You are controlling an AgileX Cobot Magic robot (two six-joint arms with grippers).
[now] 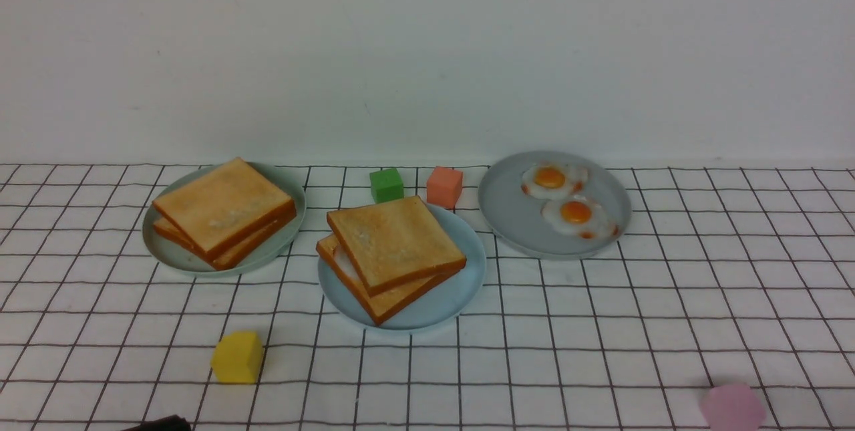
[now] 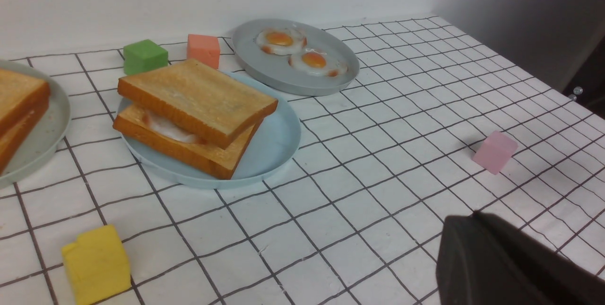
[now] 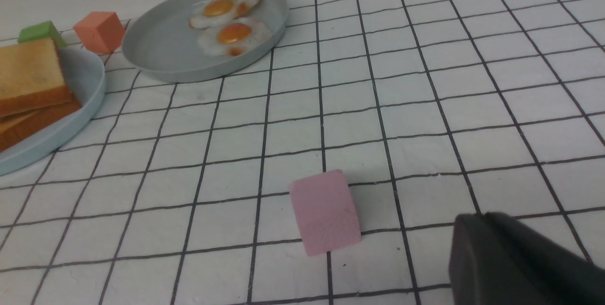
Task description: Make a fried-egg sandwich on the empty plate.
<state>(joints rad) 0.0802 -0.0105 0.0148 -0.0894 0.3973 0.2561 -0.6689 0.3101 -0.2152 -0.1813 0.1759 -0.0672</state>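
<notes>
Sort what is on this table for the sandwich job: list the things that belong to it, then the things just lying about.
Belongs to the job:
fried-egg sandwich
light blue plate under it
toast pile on the grey-green plate
two fried eggs on the grey plate

Just lying about:
green block
orange block
yellow block
pink block

Your left gripper [image 2: 515, 262] shows only as a dark, blunt shape in the corner of its own wrist view — one part of it, with no gap between fingers to read, so whether it is open or closed can't be told. The right gripper [image 3: 524, 262] looks the same in its wrist view. In the front view a dark sliver [image 1: 160, 423] at the bottom edge, on the left, is probably your left arm; the right arm is out of frame there.
</notes>
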